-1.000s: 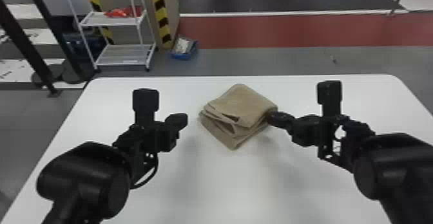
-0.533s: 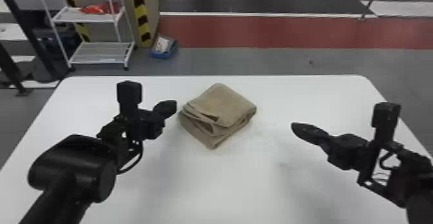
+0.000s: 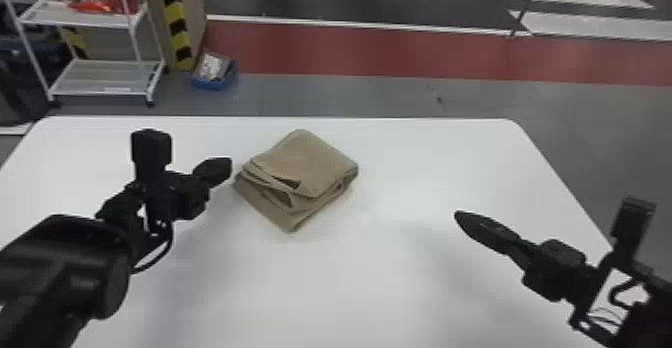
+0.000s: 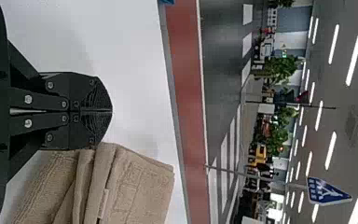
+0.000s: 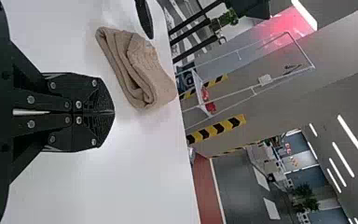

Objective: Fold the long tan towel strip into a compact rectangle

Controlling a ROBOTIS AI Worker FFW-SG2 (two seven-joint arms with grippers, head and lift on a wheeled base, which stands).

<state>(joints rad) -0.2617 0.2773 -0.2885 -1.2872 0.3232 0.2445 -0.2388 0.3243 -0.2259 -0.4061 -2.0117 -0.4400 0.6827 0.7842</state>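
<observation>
In the head view a smooth white tabletop [image 3: 425, 167] spreads across the middle and bottom of the frame, its far corners rounded. Slightly left of centre lies the tan towel [image 3: 312, 164], folded in stacked layers, one corner towards the bottom of the frame, folds gaping along its lower side.

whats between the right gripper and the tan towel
Just a bare stretch of white tabletop lies between the right gripper and the tan towel; the head view shows it.
</observation>
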